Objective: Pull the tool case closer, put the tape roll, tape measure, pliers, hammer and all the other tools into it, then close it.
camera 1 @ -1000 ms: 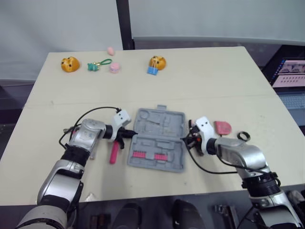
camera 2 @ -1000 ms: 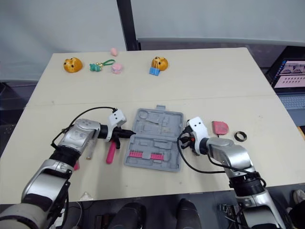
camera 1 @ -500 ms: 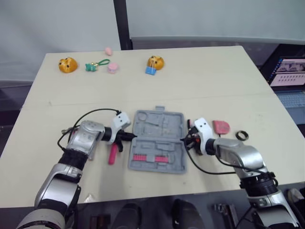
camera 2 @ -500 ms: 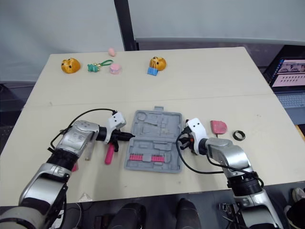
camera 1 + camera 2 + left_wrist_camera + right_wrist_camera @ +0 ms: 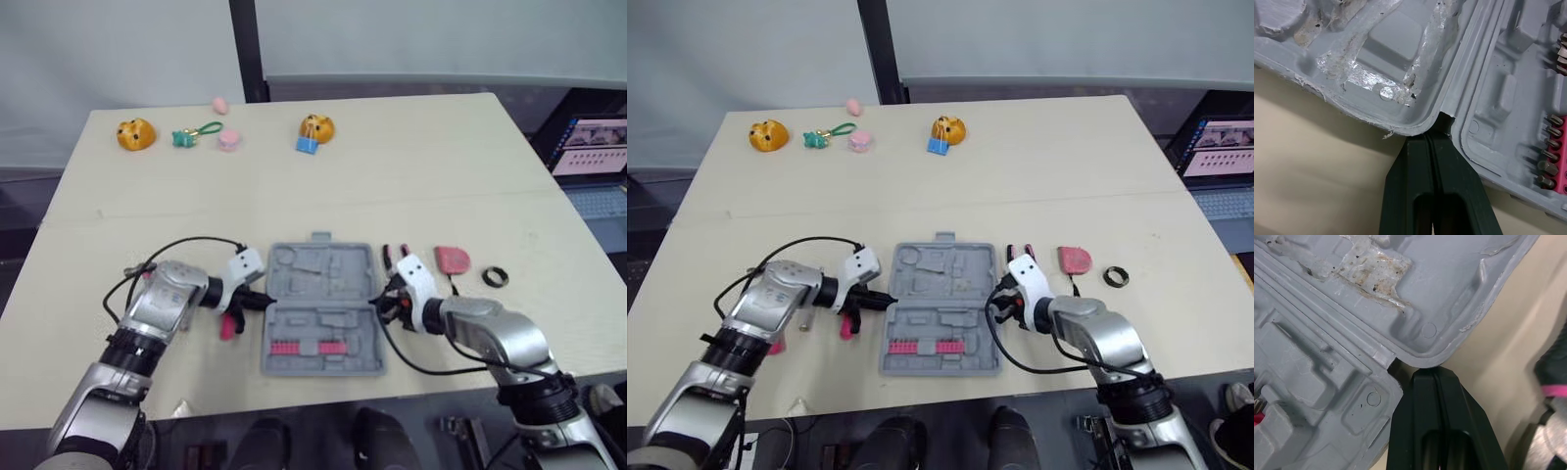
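**Head views.** The tool case (image 5: 321, 308) lies open and flat on the worktop (image 5: 431, 166), near the front edge and between my two arms. Its lid half lies farther from me. The tray half, which carries a pink bit rack (image 5: 312, 347), lies nearer. The left gripper (image 5: 263, 300) sits at the left end of the hinge line and the right gripper (image 5: 380, 304) at the right end.

The pliers (image 5: 1021, 255) lie just beside the case's right edge. The tape measure (image 5: 452, 259) is farther right, with the tape roll (image 5: 495, 277) beyond it. A pink-handled tool (image 5: 845, 326) lies just left of the case, partly hidden by the left gripper.

**Left wrist view.** The fingers are pressed together with nothing between them. Their tip is seated in the notch where the two halves meet.

**Right wrist view.** The arrangement is the same at the opposite notch, with the fingers closed and empty.

**Handling assessment.** I judge the case to be a light, thin-walled moulded shell. It looks stiff enough to drag and likely to slide readily on the smooth worktop. The hinge looks like the weak point. I would load both notches evenly so the case does not skew, or else pinch the tray's rim.
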